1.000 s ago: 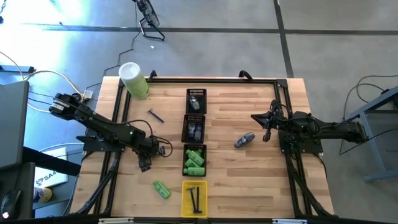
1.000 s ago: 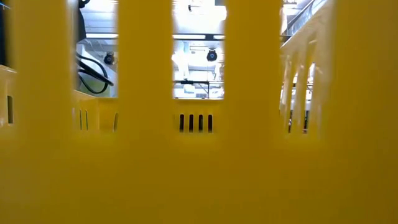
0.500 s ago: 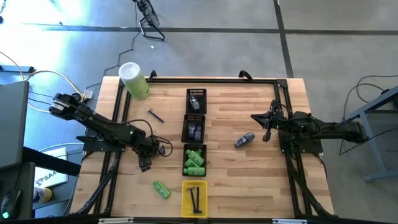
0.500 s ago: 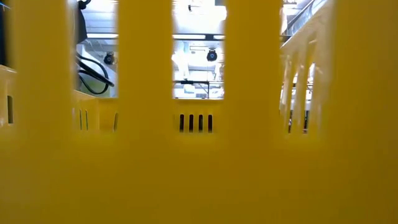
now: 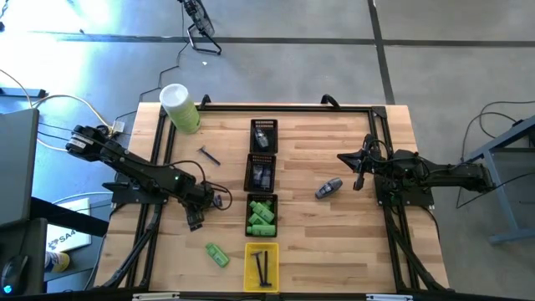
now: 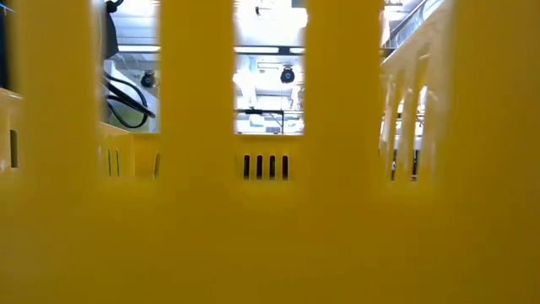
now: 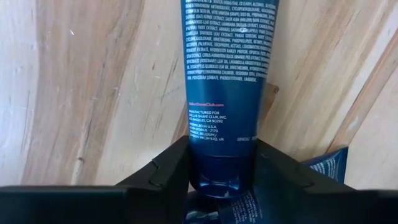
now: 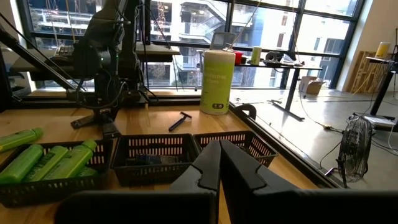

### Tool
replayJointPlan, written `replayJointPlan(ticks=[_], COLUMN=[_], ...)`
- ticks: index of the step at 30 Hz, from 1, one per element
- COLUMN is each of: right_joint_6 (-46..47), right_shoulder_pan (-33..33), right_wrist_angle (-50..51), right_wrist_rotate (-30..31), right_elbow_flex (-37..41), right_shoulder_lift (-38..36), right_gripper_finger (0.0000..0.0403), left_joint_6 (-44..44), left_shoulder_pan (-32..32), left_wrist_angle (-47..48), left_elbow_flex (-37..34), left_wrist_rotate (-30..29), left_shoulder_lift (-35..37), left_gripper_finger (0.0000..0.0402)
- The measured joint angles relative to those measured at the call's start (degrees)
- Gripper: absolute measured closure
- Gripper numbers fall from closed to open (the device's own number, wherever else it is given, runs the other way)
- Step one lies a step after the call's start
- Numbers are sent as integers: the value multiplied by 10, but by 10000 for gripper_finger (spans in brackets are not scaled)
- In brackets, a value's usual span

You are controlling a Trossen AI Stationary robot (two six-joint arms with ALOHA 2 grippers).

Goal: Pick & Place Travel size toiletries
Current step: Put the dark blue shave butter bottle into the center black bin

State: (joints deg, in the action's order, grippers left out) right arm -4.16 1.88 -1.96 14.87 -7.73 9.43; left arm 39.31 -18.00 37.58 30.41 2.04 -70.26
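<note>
My left gripper (image 5: 196,221) hovers over the wood left of the tray row. In its wrist view it is shut on a dark blue tube (image 7: 227,62) with small print; in the high view the arm hides that tube. My right gripper (image 5: 359,171) waits at the table's right side, shut and empty (image 8: 219,165). On the table lie a loose green bottle (image 5: 217,255), a thin dark stick (image 5: 209,155) and a grey-blue oval piece (image 5: 328,188). More green bottles (image 5: 262,216) fill one black tray, and dark sticks lie in the yellow tray (image 5: 262,267). My left gripper pinches the dark blue tube between its two fingers at the rounded end (image 7: 221,180) nearest the wrist camera. One finger (image 7: 168,171) is on each side of that end. The tube runs straight out past the fingertips, over the wooden table.
Two more black trays (image 5: 263,135) (image 5: 261,173) sit in the centre column with grey items inside. A big pale-green cylinder (image 5: 180,107) stands at the far left corner. The yellow tray's wall (image 6: 270,236) fills the low view. Bare wood lies on either side of the trays.
</note>
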Motion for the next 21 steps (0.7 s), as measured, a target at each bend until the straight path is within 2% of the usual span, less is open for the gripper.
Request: replayJointPlan(ticks=[5, 21], right_joint_6=[0, 0], right_shoulder_pan=[0, 0], right_wrist_angle=[0, 0], right_wrist_rotate=[0, 0], right_elbow_flex=[0, 0], right_shoulder_lift=[0, 0], right_gripper_finger=[401, 401], left_joint_6=[0, 2], left_shoulder_pan=[0, 0], left_wrist_angle=[0, 1], left_elbow_flex=[0, 1], left_wrist_rotate=[0, -4], left_shoulder_lift=[0, 4], left_gripper_finger=[271, 268])
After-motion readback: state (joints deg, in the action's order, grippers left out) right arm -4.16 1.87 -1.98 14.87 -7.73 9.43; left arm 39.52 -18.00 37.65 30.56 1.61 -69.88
